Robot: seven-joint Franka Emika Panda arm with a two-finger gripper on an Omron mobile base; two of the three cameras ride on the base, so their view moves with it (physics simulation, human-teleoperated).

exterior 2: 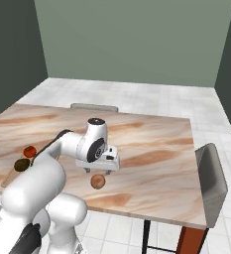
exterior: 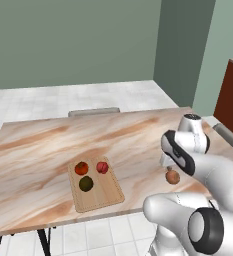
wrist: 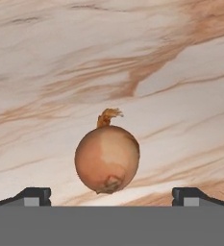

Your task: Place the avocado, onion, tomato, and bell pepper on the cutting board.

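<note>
Onion (wrist: 106, 158) on table (exterior: 48, 145), apart from cutting board (exterior: 103, 197).
Hovering just above it, fingers (wrist: 34, 194) spread wide, nothing clamped.

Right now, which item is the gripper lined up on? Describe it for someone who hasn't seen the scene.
On the marbled table, look right of the cutting board, near the front edge. The onion sits alone under the open gripper: a tan-peach ball with a dry stem tuft, while the other three vegetables lie on the board.
</note>
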